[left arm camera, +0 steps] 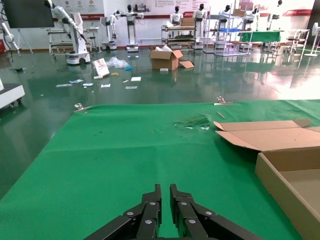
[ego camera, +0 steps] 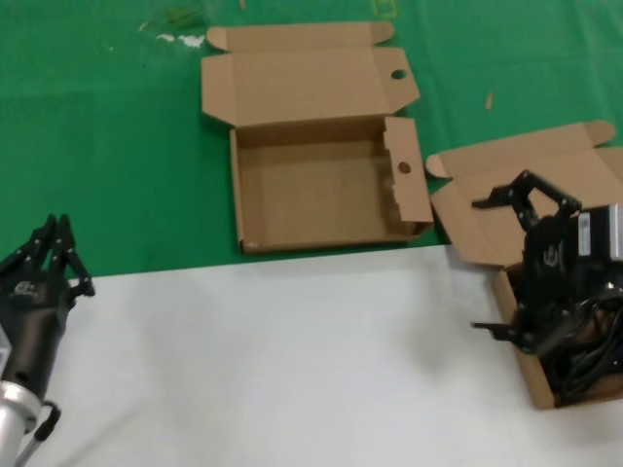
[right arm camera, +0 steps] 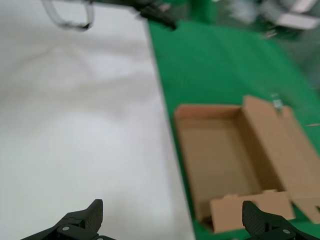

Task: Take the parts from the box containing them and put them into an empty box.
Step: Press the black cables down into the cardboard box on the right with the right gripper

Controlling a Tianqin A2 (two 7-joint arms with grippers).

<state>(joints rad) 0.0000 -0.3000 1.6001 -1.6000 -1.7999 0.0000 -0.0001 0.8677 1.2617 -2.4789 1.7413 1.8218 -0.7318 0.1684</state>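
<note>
The empty box (ego camera: 292, 209), with round holes in its lid tab and side flap, lies open on the green mat at the middle back. The box containing the parts (ego camera: 533, 377) sits at the right edge with its plain lid (ego camera: 487, 209) folded back. Black power cords (ego camera: 589, 362) lie bundled inside it, partly hidden by my right arm. My right gripper (ego camera: 477, 265) is wide open and empty, above that box's left side, pointing toward the empty box (right arm camera: 215, 150). My left gripper (ego camera: 56, 233) is shut and empty at the lower left.
A white cloth (ego camera: 292, 360) covers the near part of the table and a green mat (ego camera: 107, 146) the far part. In the left wrist view the shut fingers (left arm camera: 165, 189) point over the mat, with the empty box's wall (left arm camera: 280, 182) to one side.
</note>
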